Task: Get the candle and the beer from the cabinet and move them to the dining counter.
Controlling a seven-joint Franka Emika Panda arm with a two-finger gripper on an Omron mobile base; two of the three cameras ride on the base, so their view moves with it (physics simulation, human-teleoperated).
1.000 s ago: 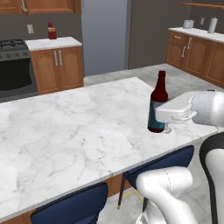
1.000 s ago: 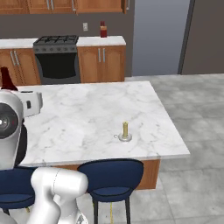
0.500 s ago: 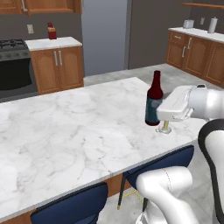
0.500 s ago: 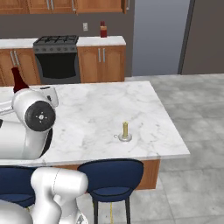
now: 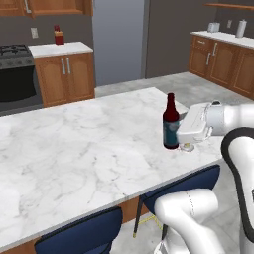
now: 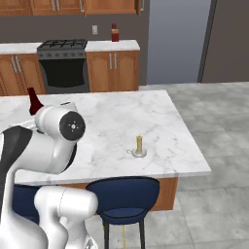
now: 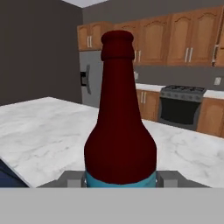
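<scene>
Standing upright in the tool [image 5: 174, 135], the beer [image 5: 170, 122] points neck-up

The arm [image 5: 233, 149] is built of glossy white, rounded shells, swelling into bulbous links, with black bands where the segments meet. A round white joint cap [image 6: 72, 126] carries a dark grey disc with a small centre mark. The hand [image 5: 192, 130] is a boxy white block.

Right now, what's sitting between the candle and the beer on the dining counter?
In the right base view, the robot's arm hides most of that stretch between candle and beer; visible dining counter there is bare.
</scene>
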